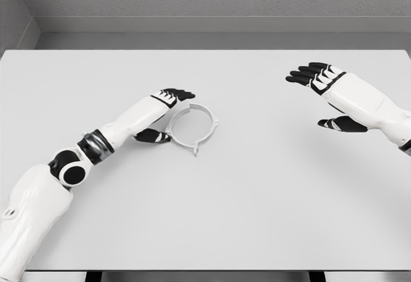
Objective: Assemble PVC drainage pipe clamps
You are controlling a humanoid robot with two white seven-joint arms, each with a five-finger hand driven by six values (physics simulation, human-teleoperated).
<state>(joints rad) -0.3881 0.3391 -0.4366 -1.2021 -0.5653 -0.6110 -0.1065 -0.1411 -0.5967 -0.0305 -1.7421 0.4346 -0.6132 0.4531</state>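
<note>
A pale ring-shaped pipe clamp (210,115) with small tabs on its rim lies flat on the white table (257,198), left of the middle. My left hand (168,112) sits right beside the clamp's left edge, its fingers stretched over the ring's far-left rim and its thumb pointing at the near-left rim. The fingers are spread and grasp nothing; whether they touch the ring is unclear. My right hand (321,96) hovers over the table's right side, far from the clamp, fingers extended and thumb apart, holding nothing.
The table's far edge is separated by a strip of floor from a grey wall. Its near edge runs along the bottom of the view, with dark legs showing below.
</note>
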